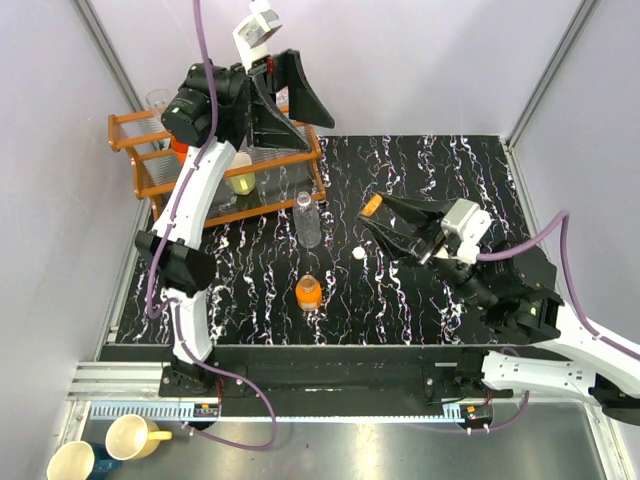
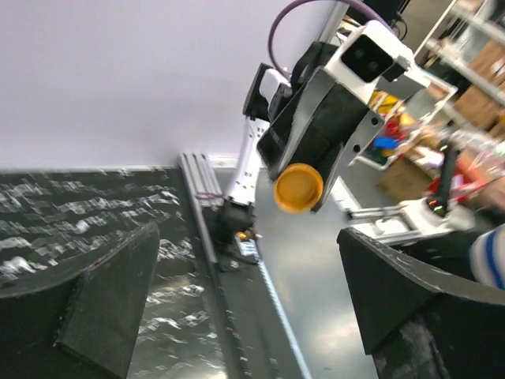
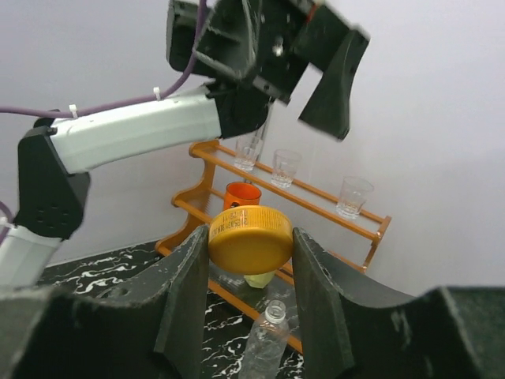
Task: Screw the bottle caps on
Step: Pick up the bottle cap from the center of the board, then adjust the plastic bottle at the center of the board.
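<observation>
Handling assessment: the round orange plastic screw cap (image 3: 251,235) is judged light, rigid and smooth-sided, so liable to slip or tilt. It is best held across opposite sides of its rim and kept level. The right gripper (image 1: 376,214) pinches it across its rim, but tipped on edge, raised above the black white-veined table (image 1: 450,170) and well apart from the short squat orange bottle (image 1: 309,292), which stands near the front edge and appears uncapped. The cap shows a flat top and vertical grip ridges on its side wall; its threads are hidden. A small white-topped cap (image 1: 358,254) lies loose on the table near the upright, open-necked tall clear plastic bottle (image 1: 308,220). The left gripper (image 1: 288,112) hangs high by the orange wooden rack (image 1: 130,125), fingers spread wide and empty.
</observation>
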Controlling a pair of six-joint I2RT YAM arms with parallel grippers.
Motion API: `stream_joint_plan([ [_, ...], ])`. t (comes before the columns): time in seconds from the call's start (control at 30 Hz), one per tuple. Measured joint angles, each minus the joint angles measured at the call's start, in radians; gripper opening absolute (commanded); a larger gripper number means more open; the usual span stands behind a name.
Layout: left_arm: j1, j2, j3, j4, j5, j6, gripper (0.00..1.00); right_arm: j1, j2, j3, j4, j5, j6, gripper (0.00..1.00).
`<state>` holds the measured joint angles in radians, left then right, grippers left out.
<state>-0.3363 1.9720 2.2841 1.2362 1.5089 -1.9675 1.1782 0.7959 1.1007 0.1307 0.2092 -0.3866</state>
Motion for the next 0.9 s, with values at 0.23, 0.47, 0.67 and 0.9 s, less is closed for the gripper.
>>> stream_joint_plan([
  [0.23,-0.089,0.017,0.212,-0.08,0.0,0.223,0.99,0.008,0.07,0.059,-0.039,-0.035,0.033,0.35],
  [0.47,-0.082,0.072,0.324,-0.47,0.0,0.724,0.98,0.015,0.056,0.068,-0.055,-0.032,0.032,0.35],
  [0.67,0.073,-0.062,-0.042,-1.051,-0.267,1.24,0.99,0.016,-0.001,0.068,-0.074,-0.016,0.032,0.36],
  [0.9,0.086,-0.44,-0.716,-1.538,-0.504,1.681,0.99,0.017,-0.103,0.037,-0.097,-0.002,0.042,0.37],
])
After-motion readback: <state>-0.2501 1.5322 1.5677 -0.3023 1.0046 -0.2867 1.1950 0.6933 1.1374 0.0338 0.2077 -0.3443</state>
